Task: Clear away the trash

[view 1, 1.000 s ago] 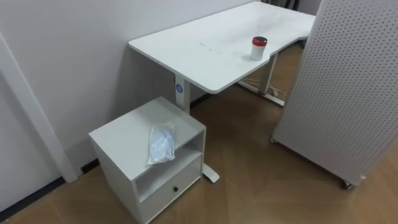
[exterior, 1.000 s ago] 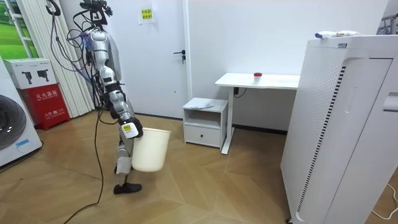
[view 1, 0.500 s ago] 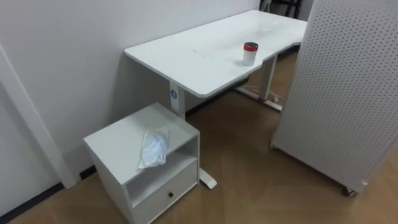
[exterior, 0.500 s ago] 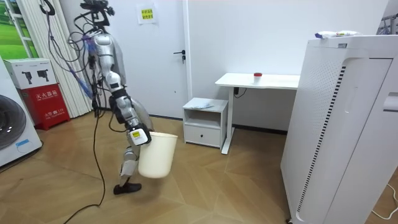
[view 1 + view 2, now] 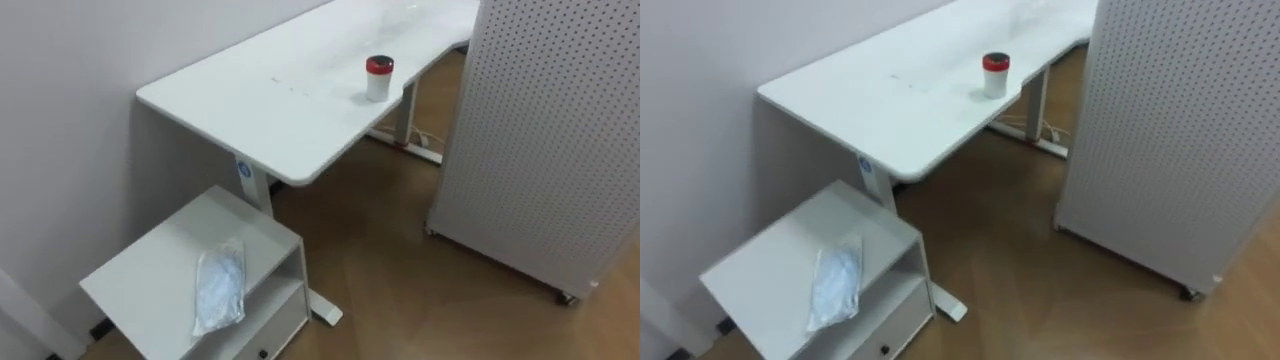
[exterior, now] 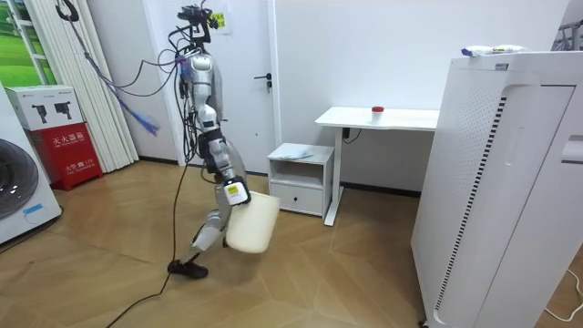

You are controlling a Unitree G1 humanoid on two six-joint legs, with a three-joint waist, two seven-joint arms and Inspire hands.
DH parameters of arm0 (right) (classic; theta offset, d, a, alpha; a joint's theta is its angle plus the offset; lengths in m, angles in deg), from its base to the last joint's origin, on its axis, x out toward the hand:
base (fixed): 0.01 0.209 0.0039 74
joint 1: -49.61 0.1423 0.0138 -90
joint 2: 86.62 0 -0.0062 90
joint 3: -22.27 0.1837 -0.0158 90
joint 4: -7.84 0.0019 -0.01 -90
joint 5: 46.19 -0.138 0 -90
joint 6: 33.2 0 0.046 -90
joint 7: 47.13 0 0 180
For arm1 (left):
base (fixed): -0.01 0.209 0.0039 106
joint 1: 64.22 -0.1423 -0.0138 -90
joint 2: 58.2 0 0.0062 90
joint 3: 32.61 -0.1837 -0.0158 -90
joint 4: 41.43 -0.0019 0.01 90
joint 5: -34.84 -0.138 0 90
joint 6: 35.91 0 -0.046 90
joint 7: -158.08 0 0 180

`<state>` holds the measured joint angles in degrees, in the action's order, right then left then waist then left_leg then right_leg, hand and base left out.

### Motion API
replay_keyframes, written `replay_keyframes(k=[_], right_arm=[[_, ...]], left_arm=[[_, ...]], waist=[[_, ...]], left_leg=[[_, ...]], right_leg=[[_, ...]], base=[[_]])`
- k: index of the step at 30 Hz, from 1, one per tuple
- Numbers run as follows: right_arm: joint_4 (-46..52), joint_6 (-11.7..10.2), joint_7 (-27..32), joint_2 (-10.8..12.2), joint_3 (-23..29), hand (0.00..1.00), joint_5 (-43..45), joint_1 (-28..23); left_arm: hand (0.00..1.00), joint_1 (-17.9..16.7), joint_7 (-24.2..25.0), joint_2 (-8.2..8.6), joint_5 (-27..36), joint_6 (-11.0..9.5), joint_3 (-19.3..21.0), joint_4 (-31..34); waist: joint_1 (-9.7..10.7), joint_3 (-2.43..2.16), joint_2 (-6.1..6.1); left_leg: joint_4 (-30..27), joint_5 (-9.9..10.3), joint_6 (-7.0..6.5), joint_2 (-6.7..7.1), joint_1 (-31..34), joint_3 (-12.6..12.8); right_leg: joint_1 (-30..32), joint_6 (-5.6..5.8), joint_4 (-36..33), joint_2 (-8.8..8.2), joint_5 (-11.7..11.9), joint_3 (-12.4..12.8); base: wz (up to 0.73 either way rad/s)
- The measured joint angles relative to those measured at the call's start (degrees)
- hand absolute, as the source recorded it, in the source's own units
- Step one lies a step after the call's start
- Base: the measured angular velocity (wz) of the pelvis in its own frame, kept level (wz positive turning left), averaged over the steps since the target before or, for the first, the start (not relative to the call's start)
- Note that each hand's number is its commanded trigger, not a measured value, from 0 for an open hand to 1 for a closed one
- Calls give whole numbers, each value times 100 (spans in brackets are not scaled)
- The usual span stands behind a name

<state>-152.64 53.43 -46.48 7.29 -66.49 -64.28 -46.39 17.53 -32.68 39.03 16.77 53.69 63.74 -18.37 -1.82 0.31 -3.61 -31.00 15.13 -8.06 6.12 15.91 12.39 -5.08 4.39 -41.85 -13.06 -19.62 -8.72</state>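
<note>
The garbage is taken to be the crumpled plastic bag [image 5: 220,288], which lies flat on top of the low white cabinet [image 5: 140,290], close to the edge above the open shelf. It is thin, translucent and wrinkled, with something pale bunched inside, and would be expected to yield and slip under a grip rather than keep its shape. Its long axis is seen to run away from the robot, roughly along the cabinet's front edge and toward the table [image 5: 270,95]. In the eye views the bag is placed low and to the left, so it is judged to lie ahead of the robot and somewhat to its left. In the room view a pale, smooth-walled bin [image 6: 253,223] is carried low in front of the legs, between the robot and the cabinet, with what is read by the body as the right hand [image 6: 234,192] at its rim; whether those fingers are curled round the rim cannot be told. The cabinet and table are smooth, matt white board. A small white cup [image 5: 378,78] with a red lid stands upright near the table's front edge, well apart from the bag, and a perforated panel [image 5: 540,140] stands on the wooden floor [image 5: 400,270] beyond.
</note>
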Motion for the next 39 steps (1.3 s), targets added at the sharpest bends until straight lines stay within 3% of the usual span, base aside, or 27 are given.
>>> replay_keyframes(k=[2, 3, 4, 5, 6, 8, 9, 10, 11, 12, 13, 14, 17, 21, 23, 27, 29, 35, 39], right_arm=[[30, -83, 4, 13, 1, 100, 60, 46], [62, -87, 7, 14, -9, 100, 46, 62], [148, -91, 4, 17, -36, 100, 10, 95], [285, -106, 3, 16, -99, 100, -2, 94], [358, -107, 6, 16, -122, 100, -22, 108], [447, -180, -27, 45, -208, 100, -139, 191], [437, -211, -48, 50, -217, 100, -164, 201], [419, -268, -78, 59, -238, 100, -185, 230], [402, -321, -77, 70, -270, 100, -190, 262], [389, -332, -78, 79, -289, 100, -205, 280], [353, -362, -65, 111, -375, 100, -220, 312], [296, -416, -64, 121, -459, 100, -218, 346], [75, -492, -49, 122, -590, 100, -141, 741], [-115, -538, -31, 94, -835, 100, -138, 977], [-122, -560, 46, 69, -1069, 100, -172, 1128], [-131, -609, 122, 71, -1235, 100, -191, 1316], [-115, -646, 131, 71, -1249, 100, -192, 1392], [42, -655, 134, 25, -1367, 100, -370, 1502], [360, -657, 126, -8, -1572, 100, -419, 1550]], left_arm=[[0, 109, -163, -26, 14, -12, -117, 106], [0, 133, -218, -35, 53, -27, -168, 114], [0, 185, -313, -36, 51, -55, -216, 142], [0, 215, -400, -38, 60, -119, -266, 181], [0, 237, -434, -49, 61, -159, -309, 201], [0, 292, -493, -72, 61, -251, -334, 527], [0, 321, -502, -71, 61, -271, -336, 617], [0, 385, -558, -76, 62, -367, -402, 702], [0, 475, -634, -74, 63, -465, -494, 701], [0, 521, -672, -70, 70, -504, -542, 706], [0, 623, -754, -43, 120, -546, -621, 717], [0, 799, -840, 14, 131, -596, -669, 731], [0, 1187, -1060, 68, 162, -772, -667, 722], [0, 1662, -1474, 36, 163, -960, -666, 616], [0, 1969, -1688, 11, 162, -1079, -683, 581], [0, 2264, -1894, -21, 153, -1135, -829, 449], [0, 2403, -1975, -24, 150, -1142, -885, 444], [0, 2666, -2241, -132, 136, -1151, -1208, 332], [0, 3010, -2483, -174, 176, -1165, -1345, 50]], waist=[[18, -7, 36], [-19, -25, 88], [-49, 3, 109], [-36, 51, 142], [-33, 19, 246], [77, 31, 281], [95, 33, 276], [116, 31, 266], [142, 27, 264], [149, 22, 255], [175, 8, 265], [193, -8, 269], [160, 59, 357], [166, 87, 350], [193, 175, 321], [317, 214, 267], [361, 260, 212], [485, 306, 257], [520, 332, 279]], left_leg=[[185, 125, -83, 78, -324, -94], [256, 147, -93, 81, -421, -114], [390, 165, -100, 50, -592, -169], [499, 168, -100, -8, -706, -232], [535, 173, -95, -59, -739, -250], [587, 198, -56, -203, -735, -476], [597, 203, -46, -231, -733, -508], [632, 201, -31, -250, -751, -596], [643, 211, -9, -261, -761, -656], [642, 224, 12, -260, -762, -667], [626, 249, 52, -274, -756, -752], [591, 275, 100, -331, -708, -792], [576, 276, 172, -431, -511, -769], [510, 278, 202, -474, -315, -774], [346, 310, 258, -485, -35, -771], [137, 315, 263, -485, 394, -734], [-40, 323, 272, -500, 687, -688], [-491, 545, 276, -645, 1312, -675], [-687, 546, 278, -733, 1615, -598]], right_leg=[[400, -91, -964, -142, 885, 16], [523, -96, -1205, -182, 1039, 17], [775, -110, -1569, -205, 986, -22], [1114, -159, -1734, -156, 744, -120], [1303, -172, -1721, -78, 624, -126], [1933, -174, -949, 218, 296, -172], [2028, -176, -609, 279, 280, -178], [2110, -176, 207, 370, 287, -170], [2131, -198, 1005, 443, 377, -157], [2145, -198, 1344, 480, 499, -163], [2165, -263, 1631, 549, 940, -166], [2162, -248, 1725, 627, 1187, -172], [2284, -292, 1821, 742, 1221, -191], [2480, -357, 1740, 758, 1171, -213], [2762, -398, 1573, 733, 1140, -232], [3170, -410, 1390, 711, 1133, -237], [3415, -422, 1312, 707, 1128, -234], [3938, -515, 1050, 773, 1185, -243], [4197, -594, 1009, 807, 1305, -232]], base=[[8], [-4], [0], [4], [21], [34], [40], [42], [38], [39], [39], [34], [1], [-1], [0], [4], [2], [0], [-12]])
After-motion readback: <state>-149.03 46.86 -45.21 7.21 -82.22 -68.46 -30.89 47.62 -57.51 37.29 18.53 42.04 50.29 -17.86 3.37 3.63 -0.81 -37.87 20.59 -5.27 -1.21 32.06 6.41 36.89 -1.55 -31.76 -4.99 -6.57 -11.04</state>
